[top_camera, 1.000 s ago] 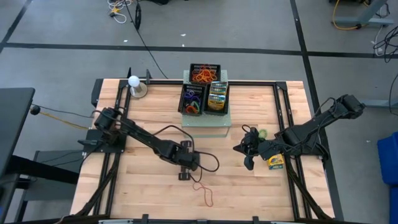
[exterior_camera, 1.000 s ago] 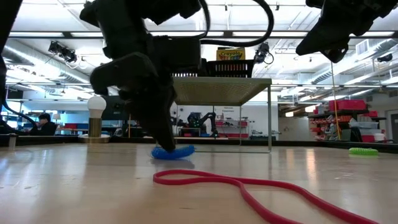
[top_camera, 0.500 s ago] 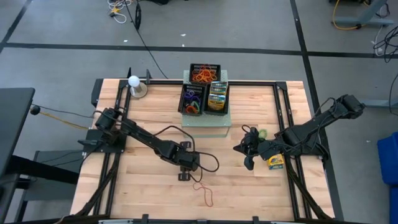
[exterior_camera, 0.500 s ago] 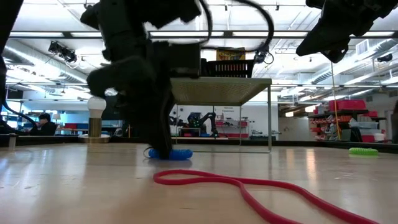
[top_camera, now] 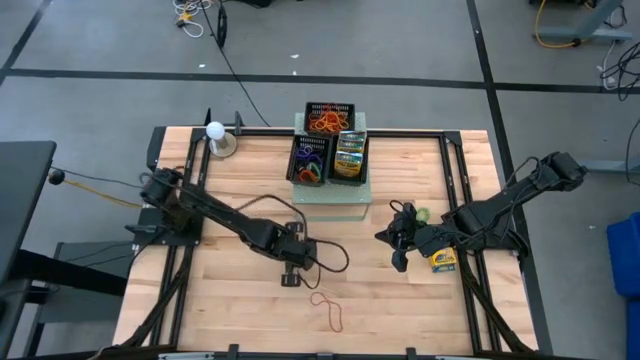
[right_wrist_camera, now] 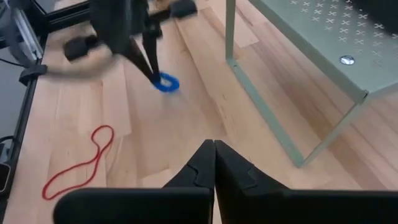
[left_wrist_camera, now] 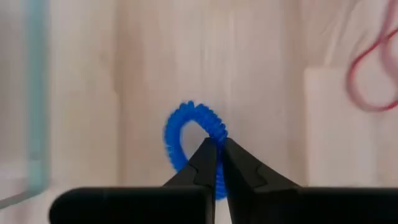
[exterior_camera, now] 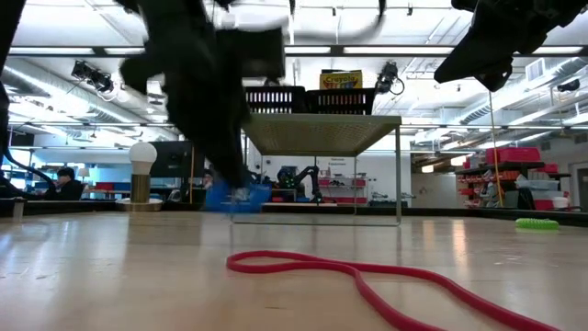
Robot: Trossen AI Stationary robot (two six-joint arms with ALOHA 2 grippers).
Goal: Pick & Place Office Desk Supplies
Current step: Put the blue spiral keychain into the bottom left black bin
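Blue loop [left_wrist_camera: 193,138], pinched by its coiled rim in closed left pincer [left_wrist_camera: 217,163], hanging just above tabletop [top_camera: 230,300] at centre frame of high view; probably light, soft, springy, best gripped across its band.

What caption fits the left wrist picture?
Left gripper pinching a blue loop above the wooden table, red band nearby.
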